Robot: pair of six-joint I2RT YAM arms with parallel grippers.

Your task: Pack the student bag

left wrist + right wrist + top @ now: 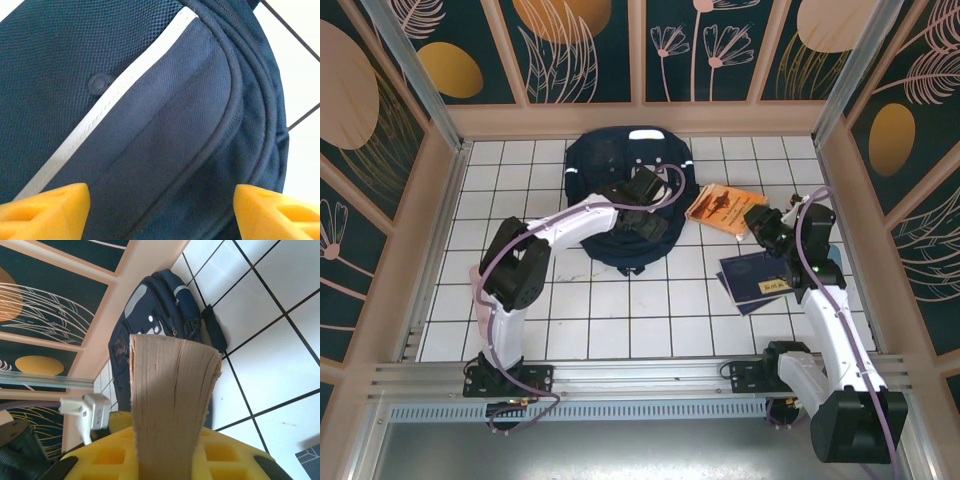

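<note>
Evidently soft and floppy, the student bag (pixel 610 165) lies flat at the far middle of the tiled table (pixel 570 320), near the back wall. Its woven fabric would likely sag and bunch, so the piped pocket seam (pixel 235 95) looks the firmest hold. The left gripper (pixel 160 197) hangs just over it, fingers spread wide. The right gripper (pixel 170 455) pinches an orange book (pixel 172 390).

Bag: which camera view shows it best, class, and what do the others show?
Top external: the bag lies whole in frame, the left arm crossing it. Left wrist gives a close patch of fabric and white stripe; right wrist, the bag partly hidden by a held book.
</note>
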